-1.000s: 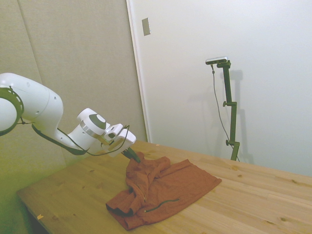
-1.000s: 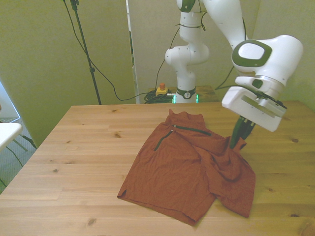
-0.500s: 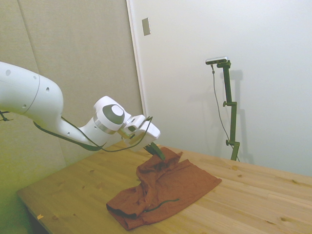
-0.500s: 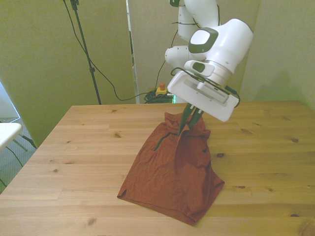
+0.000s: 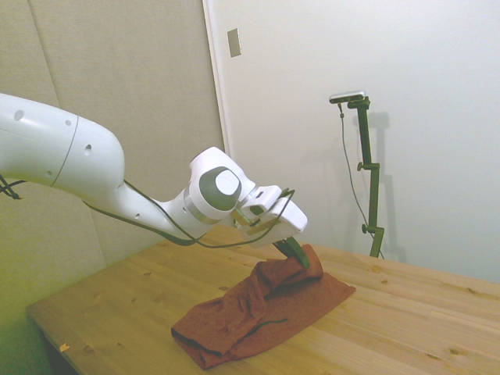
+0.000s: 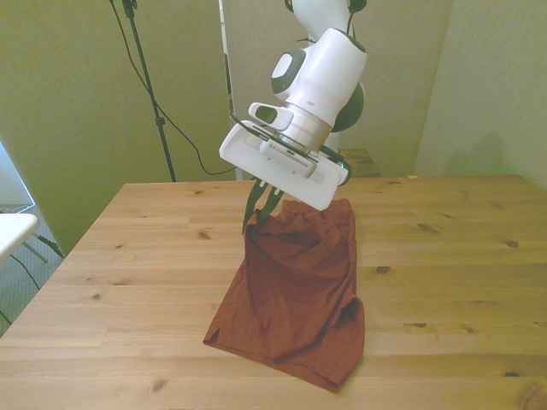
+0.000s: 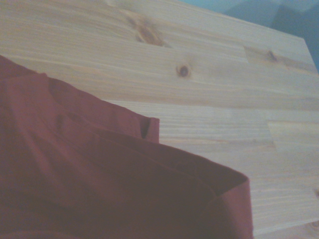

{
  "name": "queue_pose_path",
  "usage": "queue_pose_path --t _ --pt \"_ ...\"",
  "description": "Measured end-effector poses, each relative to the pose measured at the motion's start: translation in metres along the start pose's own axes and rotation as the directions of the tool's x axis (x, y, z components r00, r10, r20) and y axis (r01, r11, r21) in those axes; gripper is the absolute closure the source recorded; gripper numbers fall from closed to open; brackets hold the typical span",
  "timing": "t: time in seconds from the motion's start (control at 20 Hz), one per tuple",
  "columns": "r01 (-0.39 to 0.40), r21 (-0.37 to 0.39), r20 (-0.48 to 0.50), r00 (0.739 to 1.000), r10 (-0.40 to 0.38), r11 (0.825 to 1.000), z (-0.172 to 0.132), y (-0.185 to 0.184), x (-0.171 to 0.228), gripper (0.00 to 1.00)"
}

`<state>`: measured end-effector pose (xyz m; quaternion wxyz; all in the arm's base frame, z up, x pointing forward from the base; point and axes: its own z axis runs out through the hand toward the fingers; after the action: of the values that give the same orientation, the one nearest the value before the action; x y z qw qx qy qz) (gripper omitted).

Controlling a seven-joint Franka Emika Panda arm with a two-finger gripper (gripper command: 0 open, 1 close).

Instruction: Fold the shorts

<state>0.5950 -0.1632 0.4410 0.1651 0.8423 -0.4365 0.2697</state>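
Shorts of rust-red cloth lie near the middle of a wooden table, one edge raised off the boards by the white arm's gripper. The dark fingers are pinched tight on that raised edge, with no gap visible between them, and the cloth hangs from them in a slack slope down to the tabletop. In the side view the gripper holds the highest point of the shorts, while the rest spreads low and rumpled toward the near end of the table; a thin dark zipper line curves across the lower layer.

In the front view the lifted edge stands over the part of the garment toward the front view's left, and the fabric is doubled over itself, its bottom hem lying well short of the table's near edge. Bare wood stretches wide on both sides of the cloth, more so toward the front view's right, and a broad strip lies open behind it toward the far edge.

The wrist view, close and soft in focus, shows folds of the shorts with a layered hem and a small notch, and beyond them bare knotted planks of the table.
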Motion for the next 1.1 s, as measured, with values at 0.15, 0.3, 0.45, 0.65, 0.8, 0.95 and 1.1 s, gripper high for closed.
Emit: queue_pose_path --t 0.15,0.3,0.45,0.65,0.8,0.95,1.1 --pt "-0.068 0.027 0.046 0.997 0.067 0.997 0.013 0.024 0.034 0.00" --pt "-0.122 0.032 0.059 0.991 0.120 0.992 0.022 0.056 0.072 0.00" --pt "-0.139 0.019 0.056 0.989 0.137 0.990 0.034 0.067 0.088 0.00" --pt "-0.128 0.019 0.059 0.990 0.126 0.992 0.042 0.056 0.086 0.00" --pt "-0.125 0.070 0.126 0.985 0.115 0.990 0.026 0.037 0.067 0.00" --pt "-0.090 0.142 0.250 0.967 0.052 0.986 -0.029 0.002 0.007 0.00" --pt "-0.028 0.203 0.369 0.928 -0.050 0.979 -0.095 -0.019 -0.071 0.00"
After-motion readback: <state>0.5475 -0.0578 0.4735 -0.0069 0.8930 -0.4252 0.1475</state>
